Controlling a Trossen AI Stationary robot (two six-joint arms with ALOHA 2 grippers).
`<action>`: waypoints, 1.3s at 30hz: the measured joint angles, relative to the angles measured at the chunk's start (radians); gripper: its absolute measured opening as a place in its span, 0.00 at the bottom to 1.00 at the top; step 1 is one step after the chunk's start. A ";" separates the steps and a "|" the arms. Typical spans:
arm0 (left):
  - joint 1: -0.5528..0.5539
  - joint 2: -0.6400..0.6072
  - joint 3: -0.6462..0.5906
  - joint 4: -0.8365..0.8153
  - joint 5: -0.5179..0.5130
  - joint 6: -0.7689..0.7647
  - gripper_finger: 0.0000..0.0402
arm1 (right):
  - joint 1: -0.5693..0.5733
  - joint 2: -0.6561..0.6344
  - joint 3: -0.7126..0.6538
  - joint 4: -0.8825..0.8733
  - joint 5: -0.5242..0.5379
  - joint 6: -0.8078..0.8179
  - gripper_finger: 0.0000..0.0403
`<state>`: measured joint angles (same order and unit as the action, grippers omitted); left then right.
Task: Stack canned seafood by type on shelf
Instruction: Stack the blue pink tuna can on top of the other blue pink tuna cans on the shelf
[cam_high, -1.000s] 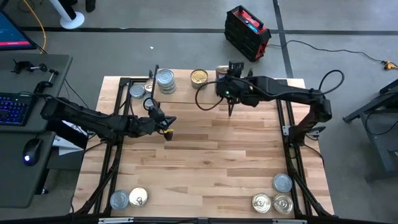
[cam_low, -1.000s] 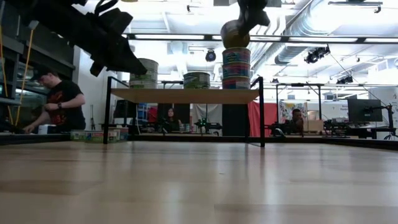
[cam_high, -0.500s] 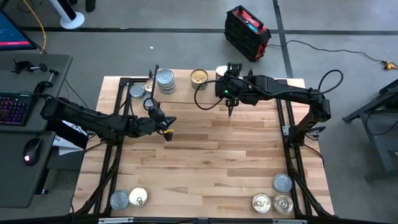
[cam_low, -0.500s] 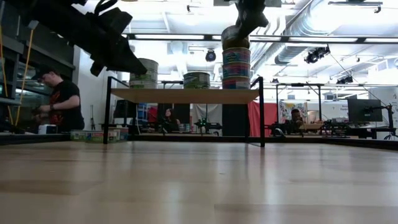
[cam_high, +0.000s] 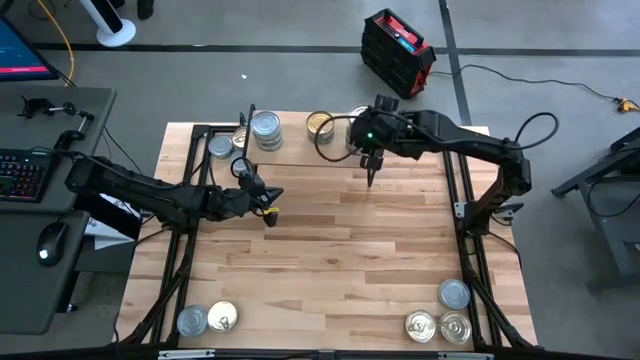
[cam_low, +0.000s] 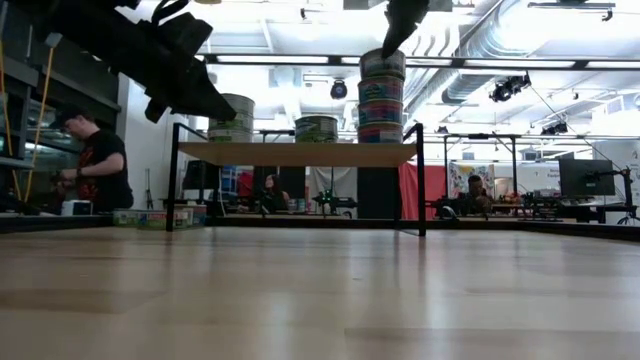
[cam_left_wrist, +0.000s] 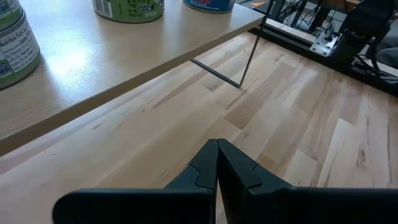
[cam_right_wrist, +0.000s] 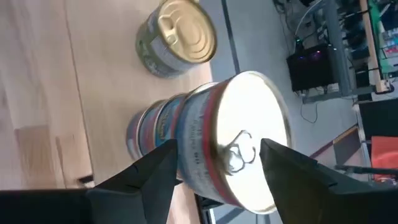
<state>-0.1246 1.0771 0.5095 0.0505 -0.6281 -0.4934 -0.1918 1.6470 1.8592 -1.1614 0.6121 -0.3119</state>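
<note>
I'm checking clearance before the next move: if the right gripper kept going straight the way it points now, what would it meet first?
The right gripper, fingers open, points at the silver pull-tab lid of the top can on the stack on the shelf. It would likely meet that lid first, though the depth is unclear.

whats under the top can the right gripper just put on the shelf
Under the top can sit more colourful cans stacked on the shelf. The right gripper is open around the top can. The lids of the lower cans are covered.
</note>
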 joint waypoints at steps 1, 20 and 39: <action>0.000 0.000 0.000 0.000 0.000 0.000 0.00 | -0.004 0.000 0.007 0.001 -0.001 0.007 0.54; -0.003 -0.036 0.000 0.062 0.188 -0.013 0.00 | 0.005 -0.011 0.086 0.066 -0.241 0.062 0.54; -0.096 -0.003 0.205 -0.167 0.370 0.086 0.00 | 0.297 -0.150 -0.581 0.245 -0.817 0.511 0.16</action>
<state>-0.2207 1.0739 0.7143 -0.1163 -0.2582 -0.4075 0.1055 1.4966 1.2785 -0.9166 -0.2046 0.1991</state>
